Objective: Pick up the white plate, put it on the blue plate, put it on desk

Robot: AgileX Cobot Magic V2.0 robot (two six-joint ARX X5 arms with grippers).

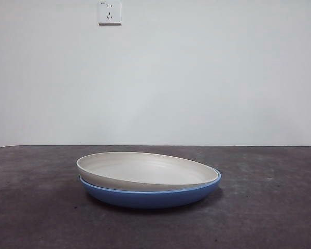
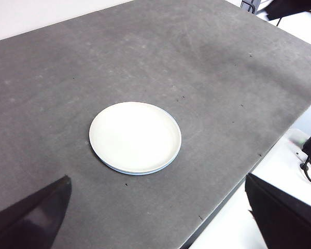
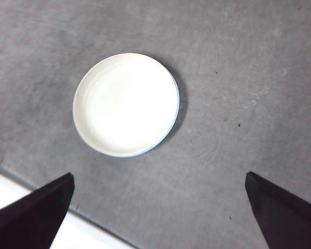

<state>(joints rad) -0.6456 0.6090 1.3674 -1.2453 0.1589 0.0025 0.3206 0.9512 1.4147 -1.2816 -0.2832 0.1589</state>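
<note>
Both arms hang high above the desk (image 1: 36, 207); left gripper (image 2: 158, 218) and right gripper (image 3: 158, 212) jaws spread wide, empty. White plate (image 1: 145, 168) sits tilted inside blue plate (image 1: 150, 198), mid-desk. Wall socket (image 1: 109, 12) behind.

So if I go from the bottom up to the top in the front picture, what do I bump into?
Bare desk → blue plate → white plate sitting in it, tilted → the far desk edge → plain wall → wall socket.
</note>
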